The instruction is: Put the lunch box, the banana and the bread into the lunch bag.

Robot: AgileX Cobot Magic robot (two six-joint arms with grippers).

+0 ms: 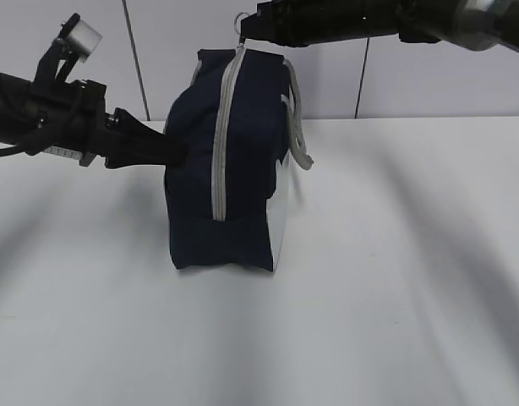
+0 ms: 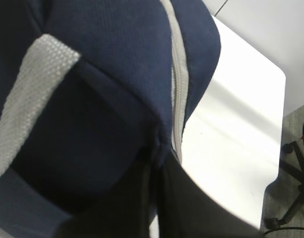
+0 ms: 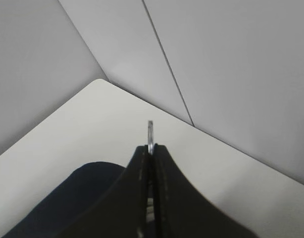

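Note:
The navy lunch bag [image 1: 226,169] stands upright on the white table, its grey zipper [image 1: 219,144] running up the near end and looking closed along the stretch that shows. My left gripper [image 1: 179,152] comes in from the left and is shut on a fold of the bag's fabric; the left wrist view shows that pinch [image 2: 157,153] beside the zipper [image 2: 177,84]. My right gripper [image 1: 247,30] reaches in from the upper right and is shut on the metal ring pull [image 3: 150,131] at the bag's top. The lunch box, banana and bread are out of view.
The white table [image 1: 395,279] stretches around the bag. Grey wall panels [image 1: 428,80] close the back. A grey strap handle [image 1: 297,135] hangs down the bag's right side. In the left wrist view the table edge [image 2: 280,163] drops to a floor with a chair base [image 2: 298,158].

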